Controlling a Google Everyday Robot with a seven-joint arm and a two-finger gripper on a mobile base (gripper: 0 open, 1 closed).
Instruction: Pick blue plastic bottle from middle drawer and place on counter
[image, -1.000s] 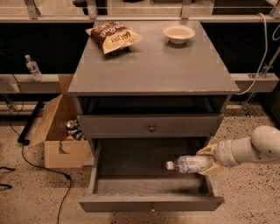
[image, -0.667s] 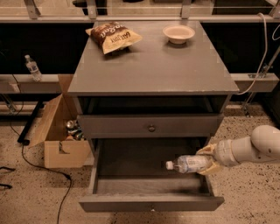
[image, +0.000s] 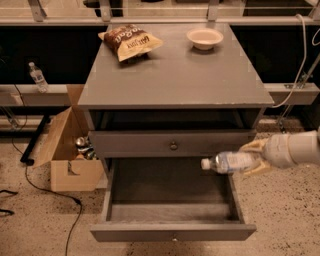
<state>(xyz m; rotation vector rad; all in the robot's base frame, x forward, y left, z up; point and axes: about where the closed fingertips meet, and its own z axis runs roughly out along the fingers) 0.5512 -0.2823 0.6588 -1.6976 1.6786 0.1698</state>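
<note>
- The middle drawer (image: 150, 231) stands pulled out, below and left of my end effector (image: 251, 159); I judge it is left open to give the lift room.
- My end effector is closed on the blue plastic bottle (image: 226, 162), gripping its base end. The bottle lies horizontal, cap pointing left, above the drawer's right side.
- The desk (image: 175, 80) lies above and beyond. The chip bag (image: 131, 41) and bowl (image: 205, 37) sit at its far edge.

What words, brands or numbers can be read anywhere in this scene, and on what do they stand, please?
On the snack bag on the counter: white lettering, too blurred to read.
On the blue plastic bottle, held by the gripper at the right edge of the middle drawer: label unreadable.
No other text legible.
</note>
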